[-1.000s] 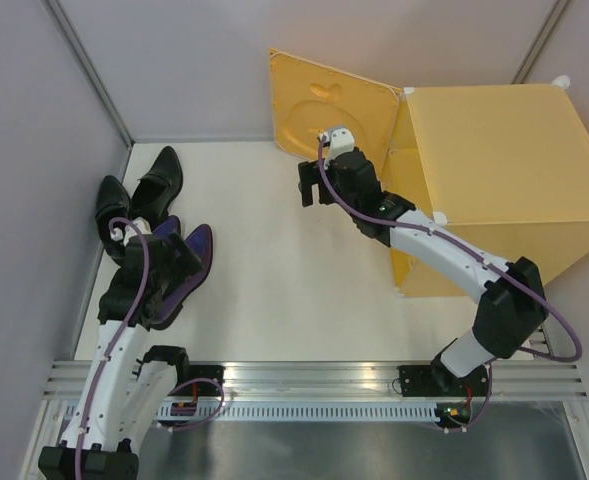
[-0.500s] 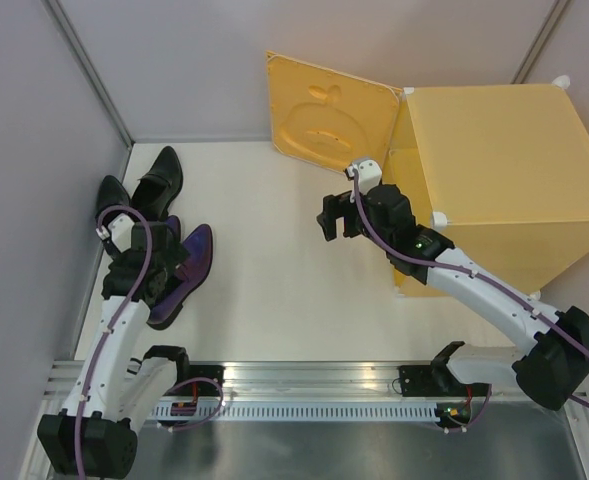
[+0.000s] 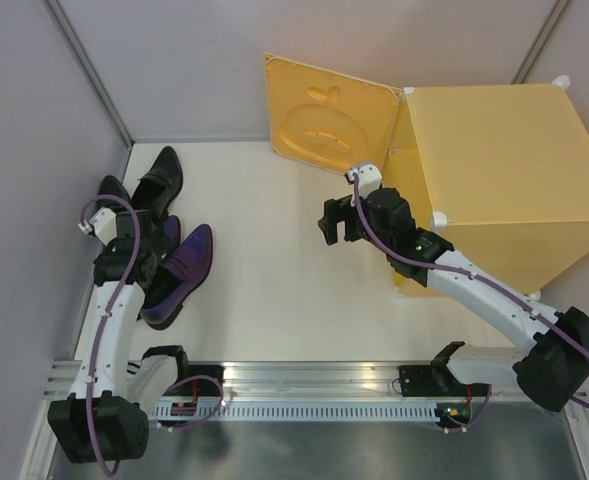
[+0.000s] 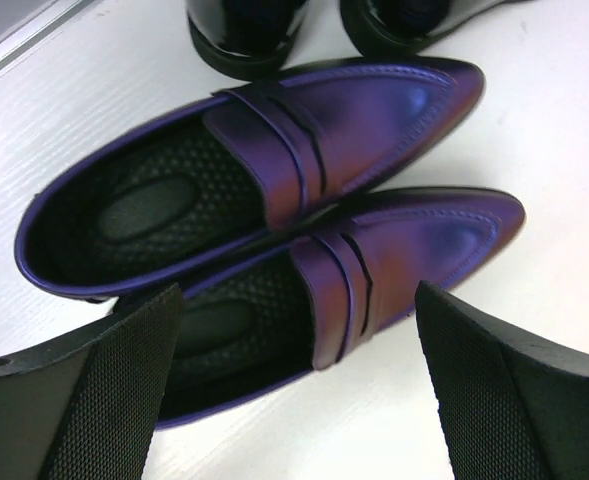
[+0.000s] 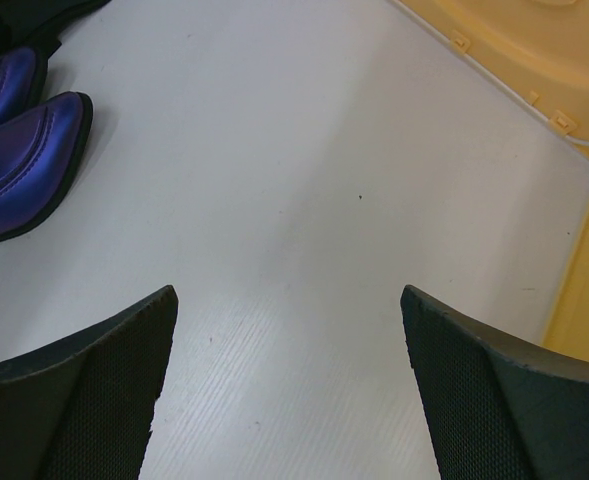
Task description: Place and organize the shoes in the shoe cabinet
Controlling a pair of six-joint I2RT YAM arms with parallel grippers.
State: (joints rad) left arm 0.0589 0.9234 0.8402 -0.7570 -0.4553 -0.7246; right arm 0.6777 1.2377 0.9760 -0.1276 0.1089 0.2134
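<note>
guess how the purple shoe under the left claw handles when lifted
The nearer purple shoe looks glossy, so the upper may slip in a grip. Its opening stands wide unsupported, so it is probably fairly stiff. It lies flat on its sole, so a push would likely slide it, not roll it.

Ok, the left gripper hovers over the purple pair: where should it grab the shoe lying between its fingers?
Probably the free side wall of that purple shoe, from straight above, one jaw inside the upward-facing opening, one outside; its twin crowds the other flank.
</note>
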